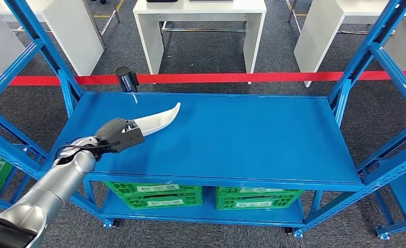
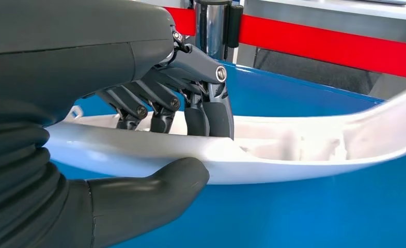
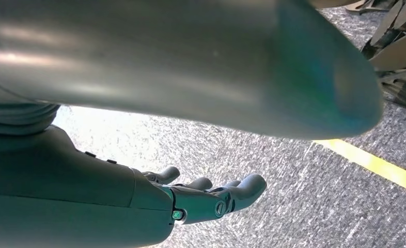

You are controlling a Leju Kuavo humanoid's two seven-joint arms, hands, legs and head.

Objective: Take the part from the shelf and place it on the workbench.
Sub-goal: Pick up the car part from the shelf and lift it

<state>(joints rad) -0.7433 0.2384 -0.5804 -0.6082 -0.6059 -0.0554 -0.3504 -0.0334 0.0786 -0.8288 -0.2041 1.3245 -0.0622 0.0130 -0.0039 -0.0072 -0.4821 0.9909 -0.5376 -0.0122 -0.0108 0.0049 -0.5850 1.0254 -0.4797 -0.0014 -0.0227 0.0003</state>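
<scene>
A white curved plastic part [image 1: 159, 120] lies on the blue shelf top [image 1: 232, 134], toward its left side. My left hand [image 1: 119, 135] grips the part's near end. In the left wrist view the dark fingers [image 2: 206, 111] press into the hollow inner side of the part [image 2: 314, 150] while the thumb [image 2: 154, 188] wraps under its outer edge. The part's pointed tip points away toward the back of the shelf. My right hand [image 3: 211, 199] hangs over grey carpet with its fingers apart and nothing in them.
Blue shelf uprights [image 1: 61, 72] stand at the corners. A red barrier belt [image 1: 242, 78] with a black post [image 1: 124, 78] runs behind the shelf. Green crates [image 1: 154, 194] sit on the lower level. White tables [image 1: 201, 26] stand beyond. A yellow floor line [image 3: 376, 165] crosses the carpet.
</scene>
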